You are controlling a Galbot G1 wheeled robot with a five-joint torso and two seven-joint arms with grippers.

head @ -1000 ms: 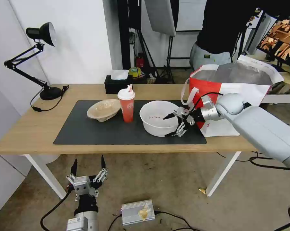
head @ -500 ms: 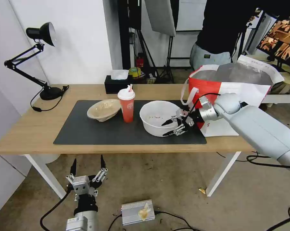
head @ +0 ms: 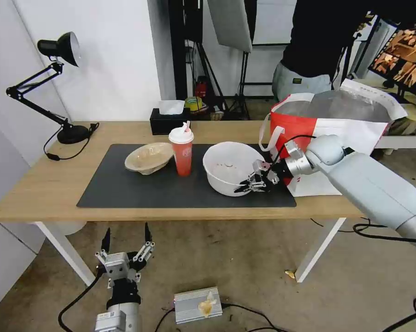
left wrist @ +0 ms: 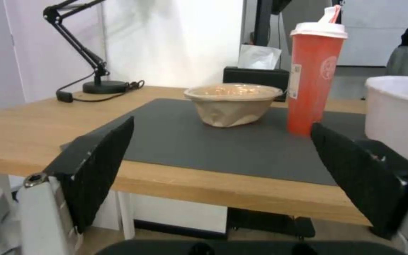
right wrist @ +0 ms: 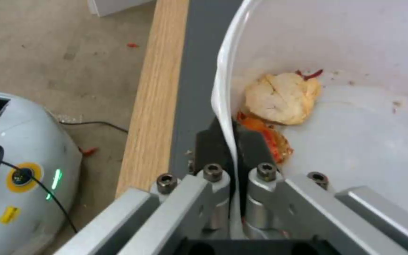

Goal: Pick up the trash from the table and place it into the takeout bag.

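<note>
Right gripper (head: 247,186) clamped on the near-right rim of the large white bowl (head: 228,168), one finger inside the wall, one outside, thin plastic pinched flat between the black pads (right wrist: 253,148). Bowl not lifted yet, still resting on the dark grey mat (head: 138,189). Inside, seen from the right wrist: a pale scrap of food (right wrist: 282,97) and orange-red bits lying right by the inner finger. Just left of the bowl, red cup (head: 182,150) upright on the mat with white lid and straw; further left, beige pulp bowl (head: 149,157), also on the mat and a little tilted. Takeout bag (head: 327,138) standing open at the right end of the table (head: 42,189), foil lining showing, white loop handle hanging just behind the right wrist. Black tissue box (head: 167,121) on the far edge, behind the cup; black desk lamp (head: 55,83) at the far left corner. Left gripper (head: 126,237) parked low in front of the table's near edge, fingers spread wide apart, holding nothing; from its wrist, pulp bowl (left wrist: 232,104) and cup (left wrist: 315,76) across the mat.
</note>
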